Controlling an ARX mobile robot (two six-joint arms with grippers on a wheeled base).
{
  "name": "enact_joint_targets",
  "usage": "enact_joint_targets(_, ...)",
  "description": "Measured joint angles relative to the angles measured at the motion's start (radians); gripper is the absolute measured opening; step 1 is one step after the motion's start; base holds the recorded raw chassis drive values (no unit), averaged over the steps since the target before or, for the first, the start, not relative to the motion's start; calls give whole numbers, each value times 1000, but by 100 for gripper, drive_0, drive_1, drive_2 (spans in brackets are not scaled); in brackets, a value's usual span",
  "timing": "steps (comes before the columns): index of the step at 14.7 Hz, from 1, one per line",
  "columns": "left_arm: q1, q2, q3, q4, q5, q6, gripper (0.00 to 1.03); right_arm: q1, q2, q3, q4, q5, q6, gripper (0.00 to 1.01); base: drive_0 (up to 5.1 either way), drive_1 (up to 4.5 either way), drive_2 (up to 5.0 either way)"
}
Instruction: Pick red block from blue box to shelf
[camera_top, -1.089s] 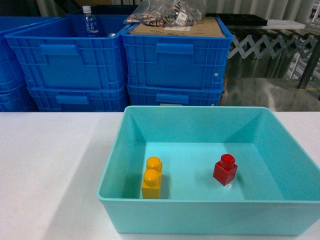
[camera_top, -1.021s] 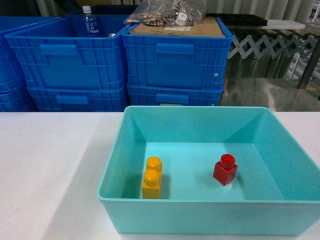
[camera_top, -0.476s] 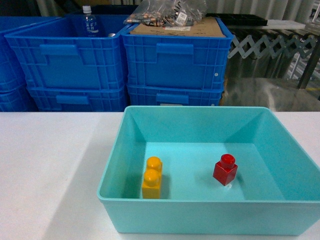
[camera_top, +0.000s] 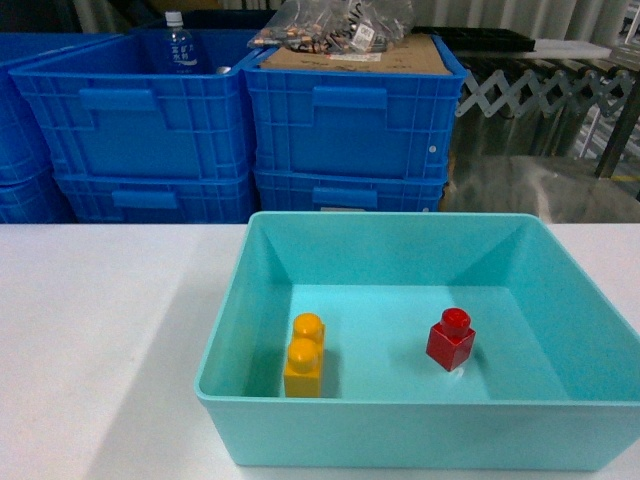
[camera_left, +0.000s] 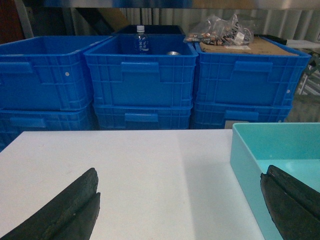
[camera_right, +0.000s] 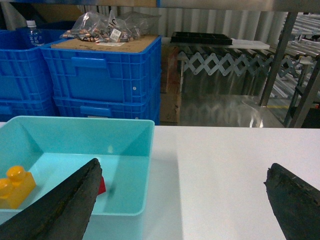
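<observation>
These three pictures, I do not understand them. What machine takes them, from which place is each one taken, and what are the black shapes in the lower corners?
A wheeled robot with two arms takes them. The head view looks down from the robot's front at a white table. On it stands the blue box, and inside it are the red block and a yellow brick.

The other two views come from cameras on the wrists. The black shapes are each gripper's own two fingers, spread wide with nothing between them: both grippers are held back from the box, pointing forward.

Behind the table stand dark blue crates. Nothing is held yet.
</observation>
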Motion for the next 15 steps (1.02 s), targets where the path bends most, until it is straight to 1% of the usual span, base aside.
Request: enact_joint_targets(15,0,0,0,0,0,0,98,0,0,0,0,0,0,98,0,0,0)
